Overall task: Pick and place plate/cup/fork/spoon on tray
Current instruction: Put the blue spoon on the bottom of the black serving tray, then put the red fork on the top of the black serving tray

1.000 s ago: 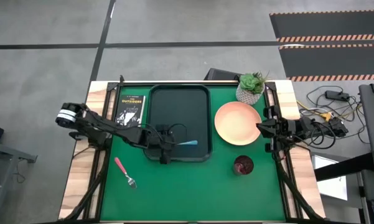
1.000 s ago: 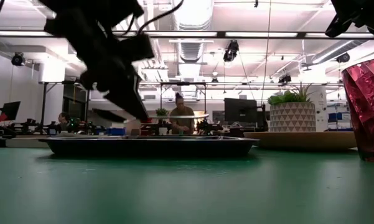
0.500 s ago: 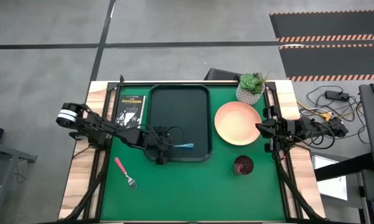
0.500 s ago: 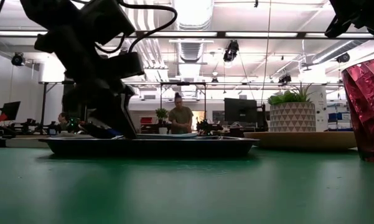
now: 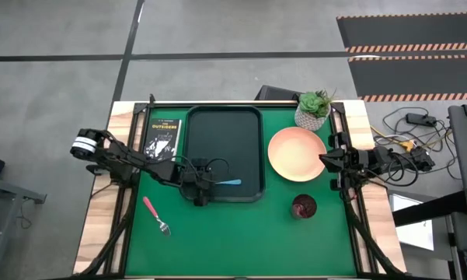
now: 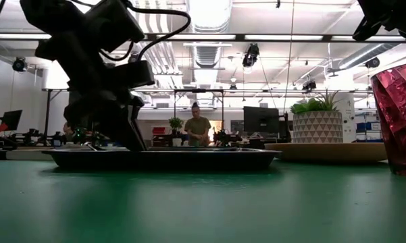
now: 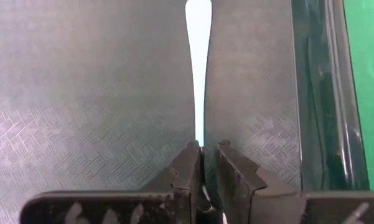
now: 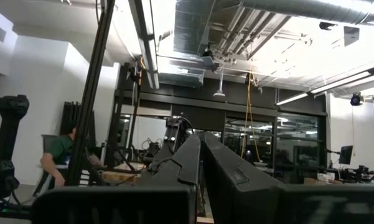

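The spoon point(image 5: 231, 182), with a light blue handle, lies in the near part of the dark tray point(image 5: 249, 124). My left gripper point(image 5: 214, 183) is down in the tray at the spoon's left end and slightly open around it. Its fingers point(image 7: 190, 165) hide the spoon's bowl. The pink-handled fork point(image 5: 155, 215) lies on the green mat, nearer than the tray and to its left. The peach plate point(image 5: 297, 154) lies to the right of the tray. The dark red cup point(image 5: 304, 206) stands nearer than the plate. My right gripper point(image 5: 324, 159) is shut and waits at the plate's right rim. My left gripper has the narrow end of the spoon's handle point(image 7: 199, 138) loose between its two fingertips. The fingers come from the table's left, slanting down, and lie along the handle. The handle's wide end point(image 7: 198, 15) points toward the table's right and lies on the tray floor.
A dark book point(image 5: 164, 138) lies left of the tray. A potted plant point(image 5: 314, 109) stands at the far right, beyond the plate. A person stands in the room beyond the table point(image 6: 198, 128). Bare green mat lies along the near edge.
My left gripper has gone down into the tray with the spoon, and a little toward the table's left. The spoon was held tilted above the tray floor. It now lies on the floor.
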### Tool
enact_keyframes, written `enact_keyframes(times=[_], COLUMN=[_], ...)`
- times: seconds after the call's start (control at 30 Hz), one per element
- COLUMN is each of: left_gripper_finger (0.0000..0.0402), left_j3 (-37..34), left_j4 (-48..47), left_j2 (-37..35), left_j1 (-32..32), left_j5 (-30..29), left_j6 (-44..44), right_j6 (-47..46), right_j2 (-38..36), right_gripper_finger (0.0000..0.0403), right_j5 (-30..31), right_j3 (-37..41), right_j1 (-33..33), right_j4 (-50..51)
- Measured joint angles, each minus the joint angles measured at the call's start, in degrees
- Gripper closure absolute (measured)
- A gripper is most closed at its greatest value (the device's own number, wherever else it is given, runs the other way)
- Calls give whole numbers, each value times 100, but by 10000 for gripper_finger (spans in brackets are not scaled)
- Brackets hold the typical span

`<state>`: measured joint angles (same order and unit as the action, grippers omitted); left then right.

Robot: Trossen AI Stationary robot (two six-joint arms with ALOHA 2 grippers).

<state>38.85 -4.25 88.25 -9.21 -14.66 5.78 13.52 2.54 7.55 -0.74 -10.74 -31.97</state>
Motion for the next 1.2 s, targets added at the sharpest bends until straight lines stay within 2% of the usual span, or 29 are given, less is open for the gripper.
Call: enact_keyframes(times=[0.17,0.3,0.43,0.57,0.67,0.8,0.87,0.97,1.07,1.2], left_gripper_finger=[368,368,367,374,388,399,400,400,400,400], left_j3=[122,384,556,525,529,533,531,529,527,372], left_j4=[-27,-125,-70,-280,-1128,-2589,-3068,-3388,-3921,-4499], left_j2=[-118,-389,-813,-1103,-1165,-1023,-946,-932,-955,-955], left_j1=[-16,-28,-64,-630,-1338,-2456,-2911,-3272,-3300,-3304], left_j5=[3,375,1198,1459,1785,2097,2156,1953,1701,1684], left_j6=[137,893,2979,5282,6952,9636,10552,11191,11475,11895], right_j6=[0,0,2,68,113,201,216,216,214,208], right_j2=[-1,-1,-1,-1,-1,-1,-1,-1,-1,-3], right_gripper_finger=[394,394,394,394,394,394,394,394,394,394], right_j5=[0,2,2,0,0,0,1,2,0,0], right_j3=[1,-1,1,1,1,-1,0,0,-1,-1], right_j1=[0,1,0,1,0,0,1,0,0,1], right_j4=[0,10,15,11,4,-2,-7,-42,-128,-163])
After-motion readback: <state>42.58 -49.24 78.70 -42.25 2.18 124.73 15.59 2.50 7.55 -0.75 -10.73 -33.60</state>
